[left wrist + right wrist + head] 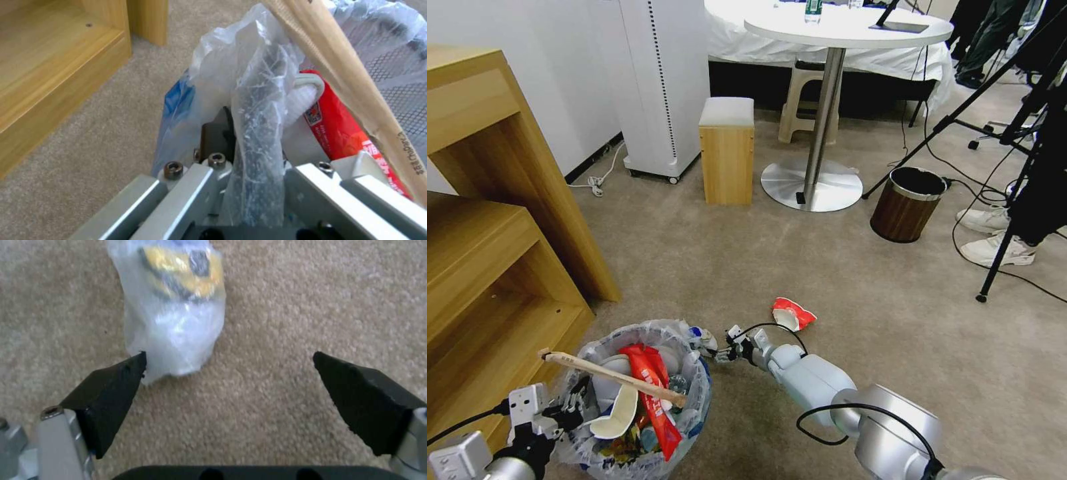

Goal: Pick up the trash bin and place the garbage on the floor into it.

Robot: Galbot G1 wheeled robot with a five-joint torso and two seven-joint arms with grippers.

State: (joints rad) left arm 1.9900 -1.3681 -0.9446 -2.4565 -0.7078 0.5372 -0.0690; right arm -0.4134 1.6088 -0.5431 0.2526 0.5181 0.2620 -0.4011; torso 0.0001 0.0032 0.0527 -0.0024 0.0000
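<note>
- Head view: the floor (840, 280), beige carpet, lies mostly bare, with wide room ahead and a wooden shelf (500, 253) crowding the left.
- The trash bin (694, 393) looks nearly full: a wooden stick (614, 378) and red wrapper (650, 387) poke out.
- The left gripper (256, 166) clamps its bagged rim.
- The right gripper (229, 373), jaws wide, hovers beside a small clear packet (171, 313).
- A red-and-white scrap (792, 313) remains on the carpet.

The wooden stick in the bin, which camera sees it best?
The head view. There the whole wooden stick lies across the top of the trash bin, both ends visible. The left wrist view shows a close stretch of it, cut off at the edges, beside the left gripper clamped on the bin's rim.
</note>
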